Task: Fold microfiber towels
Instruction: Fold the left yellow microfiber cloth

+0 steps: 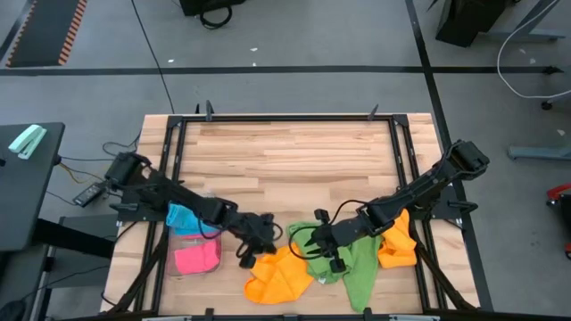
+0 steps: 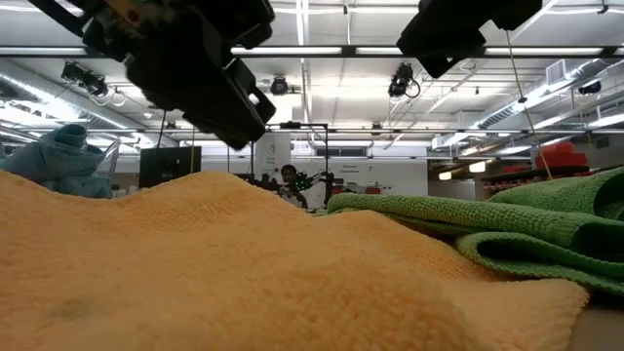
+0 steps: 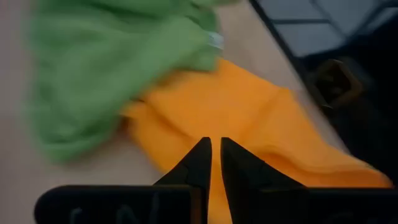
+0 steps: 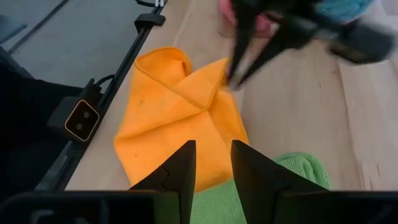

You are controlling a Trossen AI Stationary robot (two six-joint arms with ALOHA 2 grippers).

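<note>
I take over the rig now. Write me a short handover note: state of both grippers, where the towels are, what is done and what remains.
Left gripper: fingers nearly together, holding nothing, at the edge of the crumpled orange microfiber towel near the table's front edge.
Right gripper: fingers slightly apart, empty, over the rumpled green microfiber towel, which lies beside the orange one.
A second orange towel lies to the right, partly under the right arm.
The pink towel and sky blue towel sit at the left, apparently in a clear plastic tray.
Done: no front towel looks neatly folded.
Left: fold both orange towels and the green one.
</note>
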